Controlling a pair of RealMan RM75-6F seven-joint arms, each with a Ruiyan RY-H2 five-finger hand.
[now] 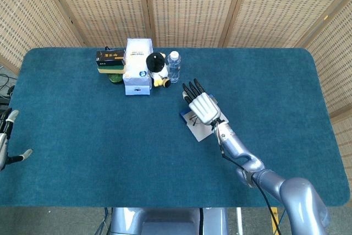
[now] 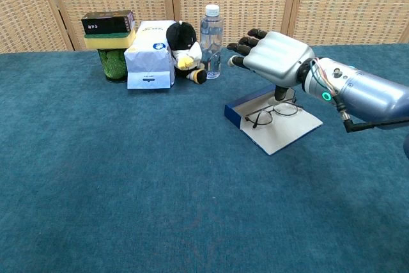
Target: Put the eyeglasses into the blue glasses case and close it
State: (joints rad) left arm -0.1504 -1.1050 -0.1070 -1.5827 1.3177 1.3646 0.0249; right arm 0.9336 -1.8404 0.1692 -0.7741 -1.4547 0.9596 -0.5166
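The blue glasses case (image 2: 234, 112) lies open right of the table's middle, its pale inner flap (image 2: 285, 130) spread flat toward me. The thin-rimmed eyeglasses (image 2: 271, 114) lie on that flap against the blue wall, free of any grip. My right hand (image 2: 273, 61) hovers just above the case's far side, palm down, fingers stretched toward the bottle and holding nothing. From the head view, the hand (image 1: 201, 105) covers much of the case (image 1: 195, 127). My left hand (image 1: 6, 136) stays at the table's far left edge, fingers apart and empty.
At the back stand a green cup (image 2: 115, 63) with a black box (image 2: 107, 22) on top, a white tissue box (image 2: 151, 54), a black plush toy (image 2: 183, 44) and a water bottle (image 2: 211, 39). The bottle is a short way beyond my right fingertips.
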